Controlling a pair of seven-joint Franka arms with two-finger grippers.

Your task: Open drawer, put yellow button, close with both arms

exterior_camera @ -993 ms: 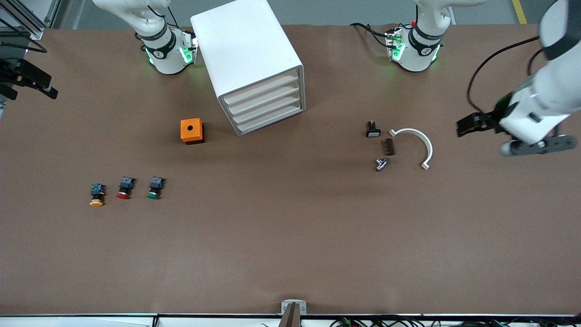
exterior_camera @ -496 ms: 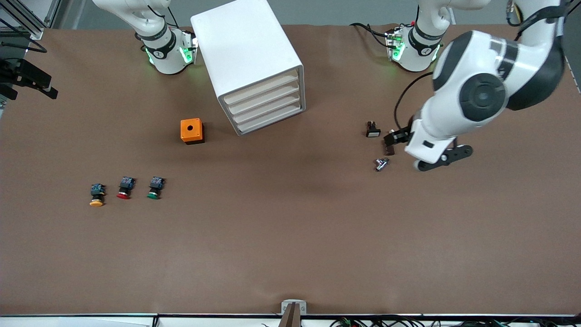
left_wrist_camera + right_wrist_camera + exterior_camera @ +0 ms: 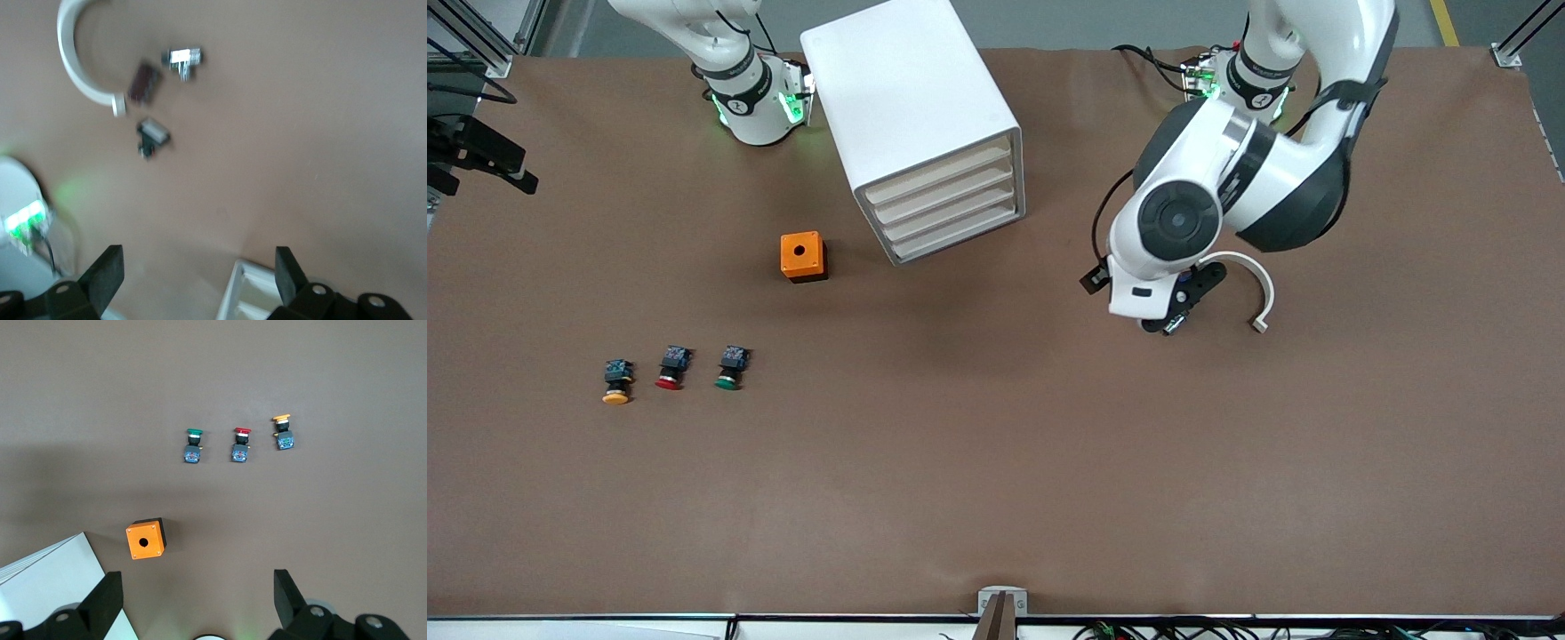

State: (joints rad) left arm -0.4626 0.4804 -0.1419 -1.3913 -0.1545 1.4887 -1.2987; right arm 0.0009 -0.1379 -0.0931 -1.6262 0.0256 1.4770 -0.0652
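Observation:
The white cabinet (image 3: 911,98) stands at the back of the table with all its drawers shut; the drawer (image 3: 938,177) is the uppermost one. Nearer the camera, toward the right arm's end, the yellow button (image 3: 615,384) lies beside a red and a green one; the right wrist view also shows the yellow button (image 3: 283,433). My left gripper (image 3: 1092,279) hangs open over the table between the cabinet and some small parts, nothing between its fingers. The left gripper (image 3: 198,273) faces a cabinet corner (image 3: 257,293). My right gripper (image 3: 197,593) is open and empty, high over the table, at the edge of the front view.
An orange box (image 3: 803,256) with a hole on top sits beside the cabinet, between it and the buttons. A white curved piece (image 3: 1260,284) and a small metal part (image 3: 1172,325) lie under the left arm. My right gripper (image 3: 480,153) sticks in at the right arm's end.
My left arm has swung in from the left arm's end of the table toward the cabinet and now covers the small parts. Right arm and buttons have not moved.

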